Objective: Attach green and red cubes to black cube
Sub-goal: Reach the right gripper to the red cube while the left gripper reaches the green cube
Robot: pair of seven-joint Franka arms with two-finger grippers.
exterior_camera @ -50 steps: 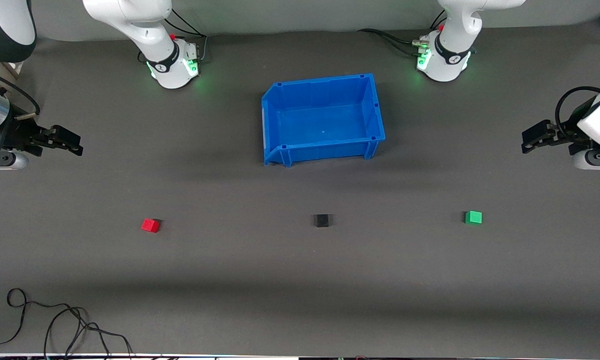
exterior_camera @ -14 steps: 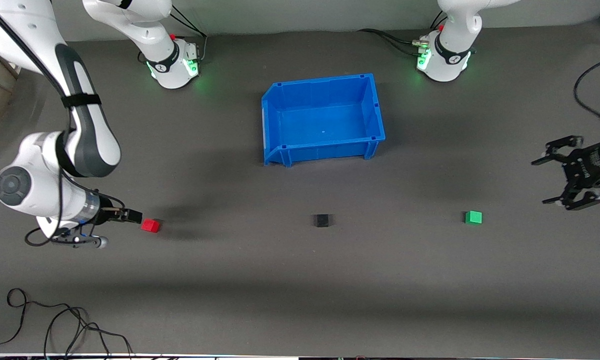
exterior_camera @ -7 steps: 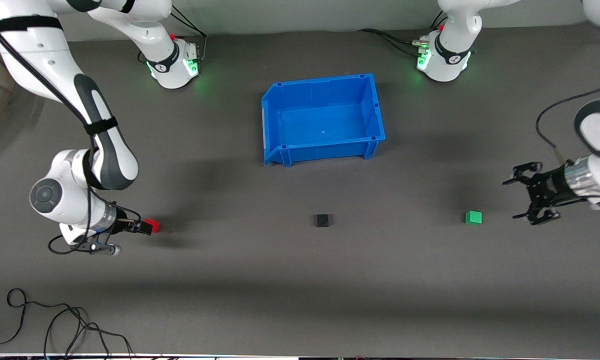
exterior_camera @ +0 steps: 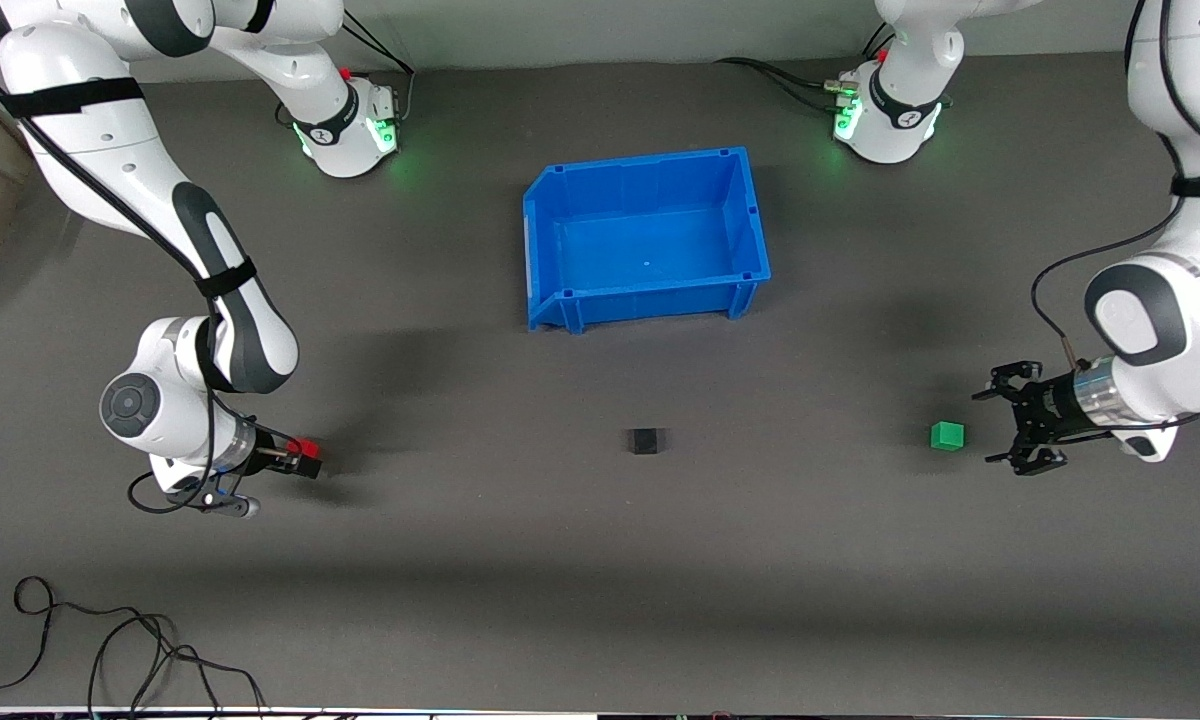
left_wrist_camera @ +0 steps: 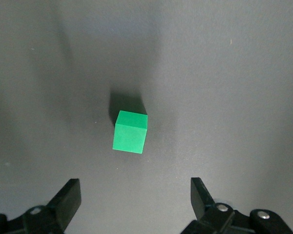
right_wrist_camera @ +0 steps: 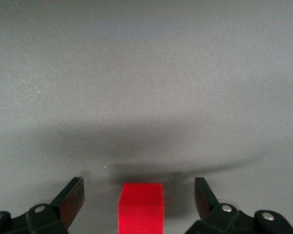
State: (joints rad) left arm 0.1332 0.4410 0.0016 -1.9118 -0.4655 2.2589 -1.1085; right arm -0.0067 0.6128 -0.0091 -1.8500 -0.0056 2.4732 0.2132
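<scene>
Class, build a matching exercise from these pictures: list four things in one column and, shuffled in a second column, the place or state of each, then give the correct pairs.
Column 1
1. red cube
2. green cube
3. black cube
4. blue bin

Column 2
A. between the two coloured cubes, alone on the table
B. between the open fingers of the right end effector
C. farthest from the front camera, nothing visible in it
D. just ahead of the open left end effector, untouched

Pairs: 1-B, 2-D, 3-A, 4-C
</scene>
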